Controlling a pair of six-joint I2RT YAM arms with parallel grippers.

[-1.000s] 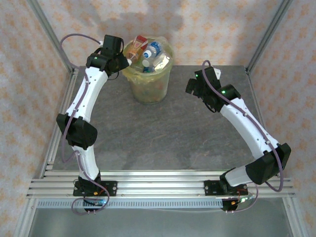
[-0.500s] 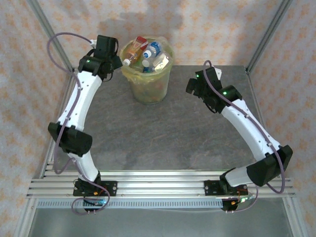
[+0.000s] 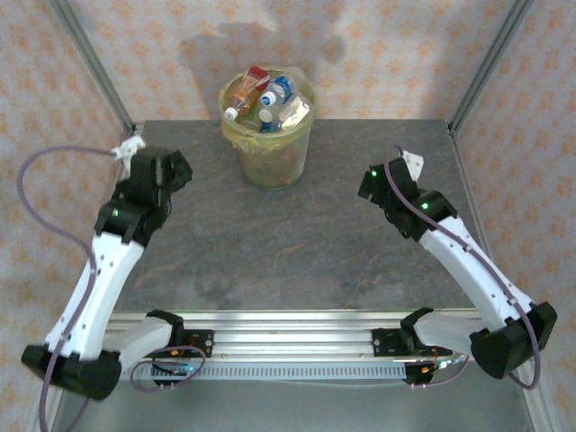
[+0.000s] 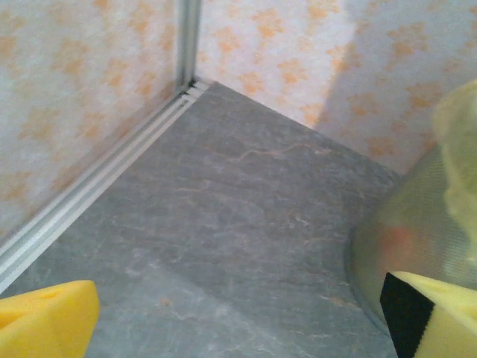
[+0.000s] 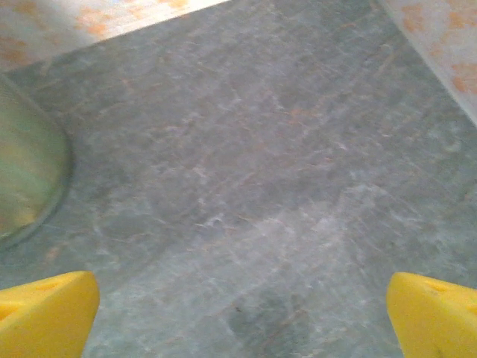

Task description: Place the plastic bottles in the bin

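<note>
Every one of the bottles [image 3: 268,101] I can see is heaped in the bin [image 3: 270,162], so I judge the loading done. Left gripper [image 4: 238,321] is spread wide and empty, bin just ahead to its right. Right gripper [image 5: 238,317] is spread too, bin ahead-left. Next move, I reckon: park both arms.

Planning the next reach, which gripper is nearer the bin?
Left, narrowly. The left gripper sits just left of the bin; the right gripper a little farther on its right.
</note>
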